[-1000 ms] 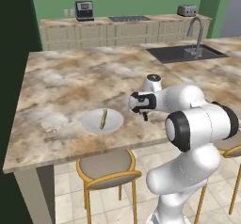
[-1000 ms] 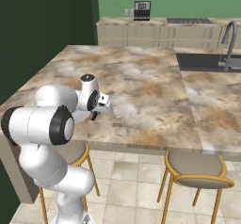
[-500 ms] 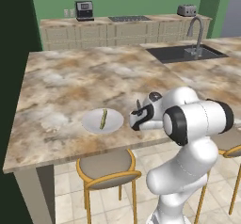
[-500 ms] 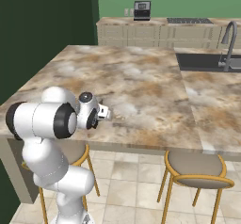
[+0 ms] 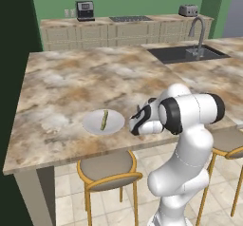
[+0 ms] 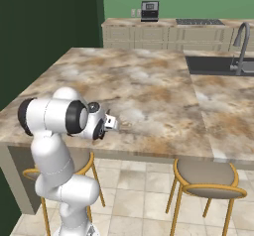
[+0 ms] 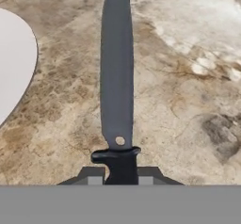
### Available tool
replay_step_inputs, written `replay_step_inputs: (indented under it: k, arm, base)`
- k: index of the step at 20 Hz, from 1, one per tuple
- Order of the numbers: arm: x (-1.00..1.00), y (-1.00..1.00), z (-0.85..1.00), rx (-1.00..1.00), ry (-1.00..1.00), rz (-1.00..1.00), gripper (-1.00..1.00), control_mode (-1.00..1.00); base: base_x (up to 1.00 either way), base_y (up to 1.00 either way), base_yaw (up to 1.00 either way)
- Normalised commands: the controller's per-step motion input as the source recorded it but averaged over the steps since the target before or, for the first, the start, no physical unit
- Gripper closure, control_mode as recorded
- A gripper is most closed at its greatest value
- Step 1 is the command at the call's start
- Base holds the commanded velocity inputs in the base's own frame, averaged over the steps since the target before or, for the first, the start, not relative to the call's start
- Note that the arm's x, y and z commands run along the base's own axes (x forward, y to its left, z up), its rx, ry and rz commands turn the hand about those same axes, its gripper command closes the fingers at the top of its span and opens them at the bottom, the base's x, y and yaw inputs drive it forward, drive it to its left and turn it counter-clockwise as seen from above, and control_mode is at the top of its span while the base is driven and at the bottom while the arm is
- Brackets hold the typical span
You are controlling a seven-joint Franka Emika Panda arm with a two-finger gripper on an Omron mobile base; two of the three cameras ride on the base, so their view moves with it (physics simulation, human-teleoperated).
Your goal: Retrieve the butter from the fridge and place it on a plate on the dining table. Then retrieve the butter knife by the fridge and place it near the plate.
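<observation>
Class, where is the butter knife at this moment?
In the hand view the butter knife is held by its handle in the hand, its blade pointing out over the dining table, just right of the plate.

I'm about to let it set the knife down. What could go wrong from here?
The dark butter knife is pinched only at its handle by the hand, so it might swing on release. The round white plate lies close beside the blade; a drift sideways could clip its rim and jog the olive-yellow butter stick.

Marbled dining table [image 5: 61,78], plate [image 5: 95,125] near its front edge, sink [image 5: 182,54] set in far right
</observation>
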Motion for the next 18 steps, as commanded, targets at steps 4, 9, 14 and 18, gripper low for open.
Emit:
replay_step_inputs:
  k: [4, 9, 14, 18]
  arm:
    - [0.31, 0.00, -0.01, 0.00, 0.01, 0.00, 1.00, -1.00]
    - [0.29, 0.00, -0.07, 0.00, 0.02, 0.00, -1.00, -1.00]
    - [0.08, 0.00, 0.00, 0.00, 0.02, 0.00, -1.00, -1.00]
    - [-0.07, -0.08, 0.27, 0.00, 0.01, -0.01, -1.00, -1.00]
  base:
    - [0.00, 0.00, 0.00]
    - [0.00, 0.00, 0.00]
    - [0.00, 0.00, 0.00]
    - [0.00, 0.00, 0.00]
